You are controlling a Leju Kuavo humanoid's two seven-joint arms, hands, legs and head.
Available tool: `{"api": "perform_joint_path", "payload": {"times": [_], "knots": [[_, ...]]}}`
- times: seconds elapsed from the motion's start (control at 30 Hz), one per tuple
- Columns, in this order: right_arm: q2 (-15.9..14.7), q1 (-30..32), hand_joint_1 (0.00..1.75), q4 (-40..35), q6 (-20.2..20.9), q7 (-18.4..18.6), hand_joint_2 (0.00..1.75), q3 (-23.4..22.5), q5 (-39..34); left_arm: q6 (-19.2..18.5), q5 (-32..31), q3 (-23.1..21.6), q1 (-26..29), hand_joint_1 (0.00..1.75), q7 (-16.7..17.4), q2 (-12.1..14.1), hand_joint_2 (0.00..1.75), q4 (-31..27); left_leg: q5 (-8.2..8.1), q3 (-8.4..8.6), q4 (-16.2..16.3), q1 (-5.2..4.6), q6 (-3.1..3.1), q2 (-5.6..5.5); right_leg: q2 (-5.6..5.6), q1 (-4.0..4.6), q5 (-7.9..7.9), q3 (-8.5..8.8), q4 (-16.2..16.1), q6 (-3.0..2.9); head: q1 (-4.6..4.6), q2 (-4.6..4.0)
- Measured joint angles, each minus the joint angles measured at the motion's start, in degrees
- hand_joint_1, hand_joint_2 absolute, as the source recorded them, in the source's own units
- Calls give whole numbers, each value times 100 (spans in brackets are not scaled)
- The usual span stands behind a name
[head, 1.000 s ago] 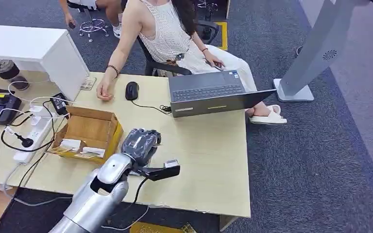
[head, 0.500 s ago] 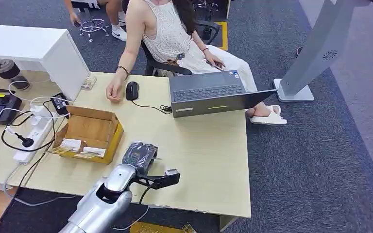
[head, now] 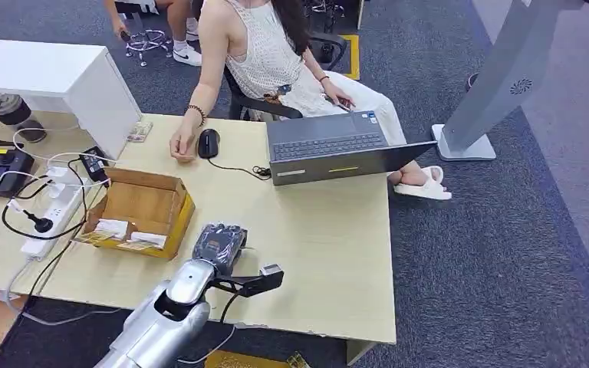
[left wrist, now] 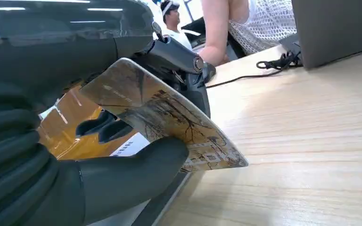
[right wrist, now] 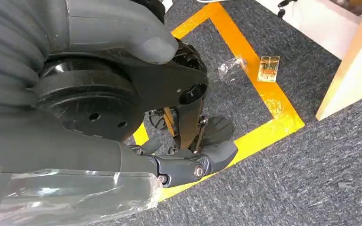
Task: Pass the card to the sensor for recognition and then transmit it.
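The left hand (head: 216,246) hangs low over the tabletop (head: 330,253), just beside the open cardboard box (head: 139,211). In the left wrist view it holds the card (left wrist: 169,123): the thick thumb (left wrist: 136,174) presses on one face of the card and darker fingers (left wrist: 179,59) close on the other, so the card is pinched flat between them. The card is printed with a brownish, branch-like picture and juts out past the thumb, tilted, with its free corner just above the wood; whether that corner touches the tabletop cannot be told.

The right hand (right wrist: 122,75) hangs beside the robot over grey carpet (right wrist: 311,165) marked with yellow tape (right wrist: 264,94). Its thumb (right wrist: 118,28) and fingers are spread open with nothing between them.

On the far side of the tabletop stand a grey laptop (head: 337,146) and a black mouse (head: 208,142). A seated person (head: 276,54) rests one hand just beside the mouse. A white power strip (head: 50,211) with plugged cables lies near the box.
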Motion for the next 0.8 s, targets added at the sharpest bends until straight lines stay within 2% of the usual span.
{"api": "perform_joint_path", "payload": {"times": [0.17,0.27,0.47,0.67,0.8], "knots": [[0,5,0,0,0,17,175,-26,72,772,-72,61,76,175,-184,4,175,-140,0,-1,0,0,0,-1,-1,0,0,1,0,0,0,0],[0,9,0,0,-2,15,175,-31,94,931,-111,109,170,175,-271,11,175,-346,0,-1,0,-1,0,-1,-1,0,0,1,0,0,0,0],[2,13,0,0,-7,17,175,-41,107,722,-205,166,221,175,-178,33,175,-575,0,-1,0,0,0,-2,-1,0,0,1,0,0,0,0],[7,17,0,0,-7,57,175,-94,124,-196,-334,262,167,175,325,33,175,-534,1,0,0,0,-1,-2,-2,0,0,1,0,0,0,0],[7,19,0,0,-7,70,175,-133,208,-306,-369,317,81,175,439,37,175,-317,1,0,0,0,-1,-1,-1,0,0,0,1,0,0,0]]}}
